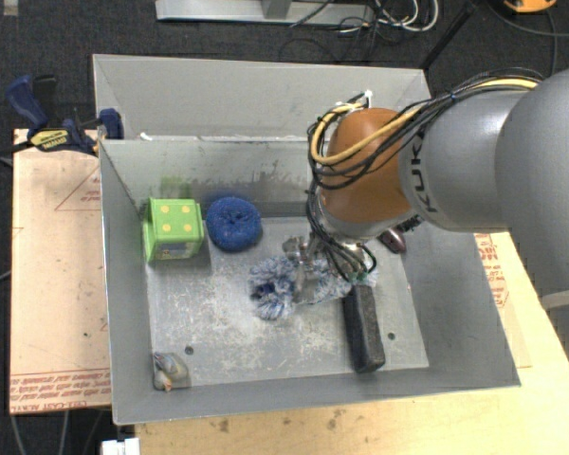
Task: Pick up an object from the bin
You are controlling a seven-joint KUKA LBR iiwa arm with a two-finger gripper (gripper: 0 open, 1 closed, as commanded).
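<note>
1. Now my tool (315,271) sits low in the bin (123,254), at the frayed blue-and-white cloth tuft (277,290) near the middle of the floor; I judge this the grasping step.
2. Released or clenched, I cannot tell: my fingers are sunk in the tuft.
3. Next, I judge, comes a firm hold on the tuft and a straight lift, clear of the black bar (362,330) just beside.

A robotics lab: a KUKA arm (474,150) over a grey metal bin (266,93), loose cables (403,3) on dark carpet (57,8).
</note>
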